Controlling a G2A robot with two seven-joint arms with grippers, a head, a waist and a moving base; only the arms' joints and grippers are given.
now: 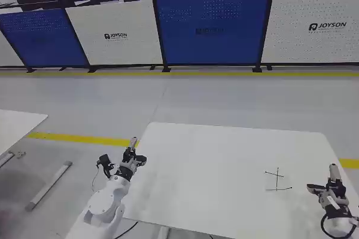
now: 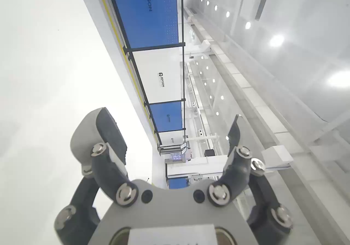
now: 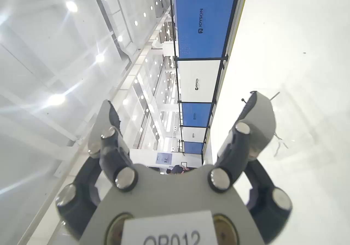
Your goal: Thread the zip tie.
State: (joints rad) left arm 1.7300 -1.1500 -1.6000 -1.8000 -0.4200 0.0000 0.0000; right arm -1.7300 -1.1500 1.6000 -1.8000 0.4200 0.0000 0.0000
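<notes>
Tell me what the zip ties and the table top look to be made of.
Zip ties: thin black strips lying crossed, probably flexible plastic; too small to judge finish.
Table: white, smooth, matte-looking top with rounded corners, possibly laminate or painted board; the look leaves it open.

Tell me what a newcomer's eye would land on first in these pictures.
The eye goes first to the thin dark zip ties lying crossed on the white table, toward its right side in the top view. Next come the two arms at opposite table edges, each with its claw open and empty: the right claw close to the ties, the left claw far from them.
</notes>
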